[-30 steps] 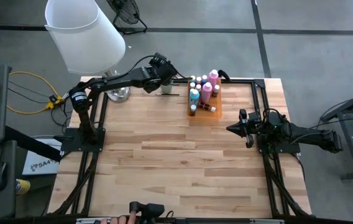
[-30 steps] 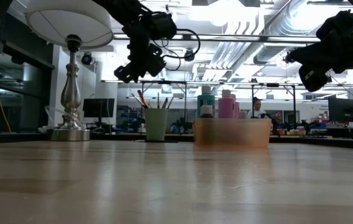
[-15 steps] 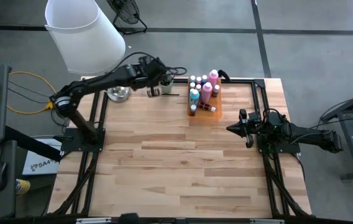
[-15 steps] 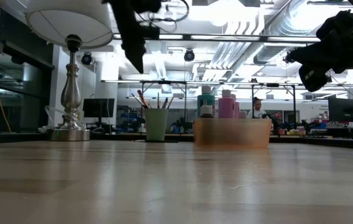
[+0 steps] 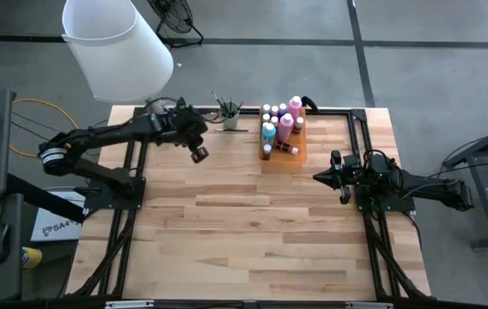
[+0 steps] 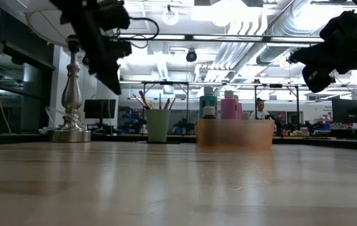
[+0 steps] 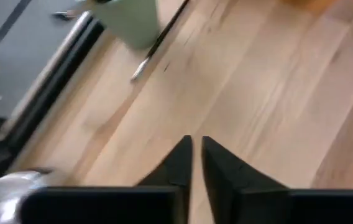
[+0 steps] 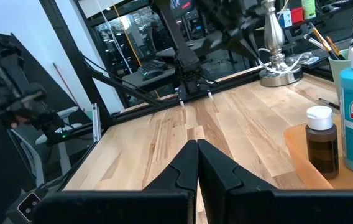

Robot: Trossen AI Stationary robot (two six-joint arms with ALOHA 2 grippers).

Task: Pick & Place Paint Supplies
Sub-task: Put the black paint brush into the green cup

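Several small paint bottles [image 5: 278, 122], pink, teal and brown, stand in an orange tray [image 5: 301, 154] at the table's far edge. Left of it stands a pale green cup [image 5: 230, 120] holding upright paintbrushes [image 6: 142, 100]. One thin dark brush [image 7: 158, 43] lies flat on the wood beside the cup. My left gripper [image 5: 198, 155] hangs above the bare table, left of and nearer than the cup, pointing down at a slant, fingers [image 7: 186, 155] nearly together with nothing between them. My right gripper [image 5: 317, 178] waits shut at the right, held level and above the table, empty.
A lamp with a large white shade [image 5: 115, 43] and a silver base [image 5: 165, 129] stands at the far left corner, close behind my left arm. Black frame rails [image 5: 132, 197] run along the table's left, right and far sides. Bare wood fills the middle and near half.
My left gripper has drawn back from above the cup toward the table's left and near side, sinking slightly. Its wrist has rolled about a quarter turn, and in the low view its fingers have drawn together. The cup, brushes and tray stay where they were.
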